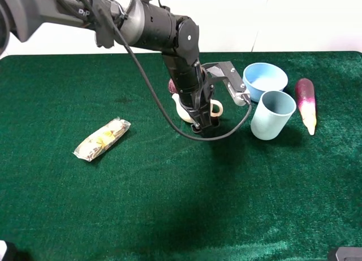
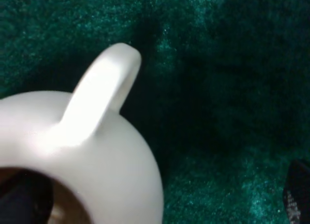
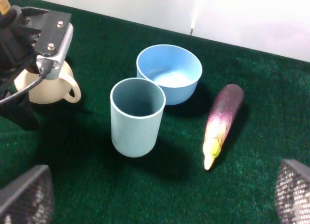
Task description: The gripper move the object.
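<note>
The cream teapot [image 1: 183,109] stands on the green cloth near the middle, its loop handle [image 1: 216,108] pointing right. My left gripper [image 1: 202,121] hangs over it from above. In the left wrist view the teapot [image 2: 92,151] fills the lower left of the frame. One dark finger [image 2: 19,200] is down in its brown opening and the other finger [image 2: 298,195] is far out past the handle, so the jaws stand wide apart. The teapot also shows in the right wrist view [image 3: 41,90]. My right gripper [image 3: 157,197] is open and empty, well back from the objects.
A pale blue cup [image 1: 272,114], a blue bowl [image 1: 264,80] and a purple-and-white eggplant [image 1: 306,103] stand right of the teapot. A dark red ball [image 1: 172,85] sits just behind it. A yellow snack packet [image 1: 102,139] lies at left.
</note>
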Robot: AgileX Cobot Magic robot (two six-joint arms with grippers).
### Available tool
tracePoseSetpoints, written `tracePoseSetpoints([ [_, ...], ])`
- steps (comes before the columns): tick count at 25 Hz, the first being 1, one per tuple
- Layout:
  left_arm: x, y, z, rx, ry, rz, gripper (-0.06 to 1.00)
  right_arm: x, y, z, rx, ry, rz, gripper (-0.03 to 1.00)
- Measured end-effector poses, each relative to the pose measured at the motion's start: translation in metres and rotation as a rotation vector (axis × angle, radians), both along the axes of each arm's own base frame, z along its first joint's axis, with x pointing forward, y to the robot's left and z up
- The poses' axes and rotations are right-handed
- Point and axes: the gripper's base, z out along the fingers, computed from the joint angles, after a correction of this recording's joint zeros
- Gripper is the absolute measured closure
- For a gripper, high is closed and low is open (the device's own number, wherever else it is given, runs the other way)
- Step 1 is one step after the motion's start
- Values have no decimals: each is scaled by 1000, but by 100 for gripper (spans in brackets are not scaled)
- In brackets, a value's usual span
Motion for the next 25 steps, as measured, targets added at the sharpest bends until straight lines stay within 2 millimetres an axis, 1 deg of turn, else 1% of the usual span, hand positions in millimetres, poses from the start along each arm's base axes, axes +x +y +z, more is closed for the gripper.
tracePoseSetpoints([
  [12,-2,2,16,-8,-7,-8,-1,0,0,0,0,1,0,27],
  [18,-3,4,36,-15,-29,-22,-1,0,0,0,1,1,1,27],
  [25,-8,11,61,42,-25,-72,-1,0,0,0,3,1,2,27],
])
